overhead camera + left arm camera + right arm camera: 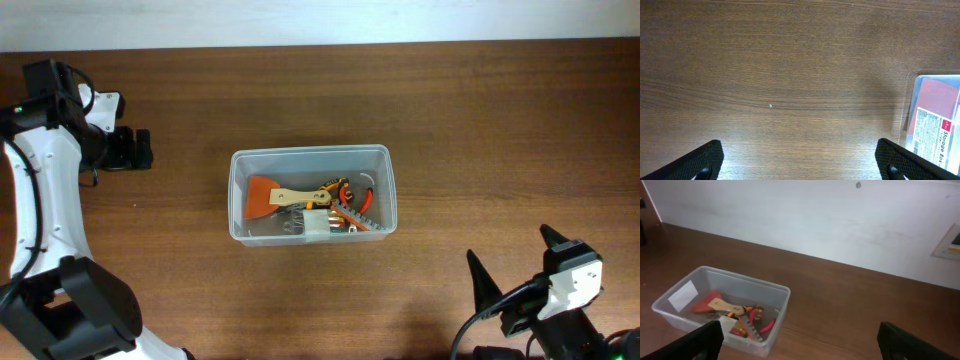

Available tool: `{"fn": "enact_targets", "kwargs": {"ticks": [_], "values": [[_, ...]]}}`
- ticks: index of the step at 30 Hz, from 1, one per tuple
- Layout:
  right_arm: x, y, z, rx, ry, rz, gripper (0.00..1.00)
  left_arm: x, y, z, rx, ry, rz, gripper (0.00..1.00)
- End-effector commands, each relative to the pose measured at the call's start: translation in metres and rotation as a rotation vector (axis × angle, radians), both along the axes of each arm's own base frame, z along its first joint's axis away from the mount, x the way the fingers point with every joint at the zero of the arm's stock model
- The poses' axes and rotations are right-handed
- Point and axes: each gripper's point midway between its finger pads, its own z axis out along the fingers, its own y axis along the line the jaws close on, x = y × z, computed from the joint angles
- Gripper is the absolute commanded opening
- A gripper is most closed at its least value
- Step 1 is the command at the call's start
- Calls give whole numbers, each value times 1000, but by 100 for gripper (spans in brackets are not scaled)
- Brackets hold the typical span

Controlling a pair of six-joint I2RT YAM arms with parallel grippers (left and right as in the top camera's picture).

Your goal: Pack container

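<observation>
The clear plastic container (312, 156) stands mid-table. Inside lie an orange scraper with a wooden handle (270, 196), red-handled pliers (362, 198), a small saw blade and a small clear case. It also shows in the right wrist view (771, 286) at lower left, and its labelled end shows in the left wrist view (936, 125) at the right edge. My left gripper (133, 149) is open and empty, far left of the container; in its own view (799, 161) only bare wood lies between the fingers. My right gripper (512, 262) is open and empty at the front right.
A white wall (815, 215) runs behind the table's far edge. Bare wooden tabletop (500, 130) surrounds the container on all sides.
</observation>
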Motion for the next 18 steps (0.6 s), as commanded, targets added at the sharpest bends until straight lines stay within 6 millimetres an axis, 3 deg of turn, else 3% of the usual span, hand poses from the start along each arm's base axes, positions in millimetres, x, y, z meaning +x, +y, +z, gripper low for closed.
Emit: {"fn": "enact_targets", "kwargs": {"ticks": [1, 8, 18], "values": [[2, -7, 0, -11, -10, -41, 99, 0, 1, -5, -20, 7, 14, 99], [8, -17, 8, -111, -189, -84, 99, 0, 1, -5, -20, 7, 14, 99], [26, -17, -10, -131, -528, -89, 99, 0, 1, -5, -20, 7, 14, 99]]}}
